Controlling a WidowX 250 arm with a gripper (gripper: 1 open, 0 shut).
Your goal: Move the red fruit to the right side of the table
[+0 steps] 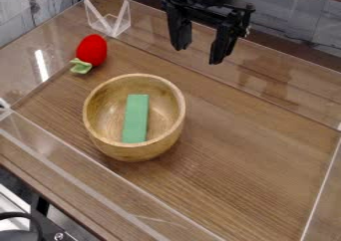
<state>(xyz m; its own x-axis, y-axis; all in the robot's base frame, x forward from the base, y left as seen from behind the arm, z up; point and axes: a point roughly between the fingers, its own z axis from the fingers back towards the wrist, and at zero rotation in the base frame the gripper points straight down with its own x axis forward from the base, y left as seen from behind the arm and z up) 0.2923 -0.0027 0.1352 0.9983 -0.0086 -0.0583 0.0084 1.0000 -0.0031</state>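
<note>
The red fruit (91, 50) is a small strawberry-like toy with a light green cap, lying on the table (253, 135) at the far left, near the back wall. My gripper (197, 46) hangs at the back centre, pointing down, to the right of the fruit and well apart from it. Its two dark fingers stand spread with nothing between them.
A wooden bowl (134, 117) stands at the centre left with a flat green block (136, 118) inside it. Low clear acrylic walls (320, 200) edge the tabletop. A clear folded piece (110, 21) stands at the back left behind the fruit.
</note>
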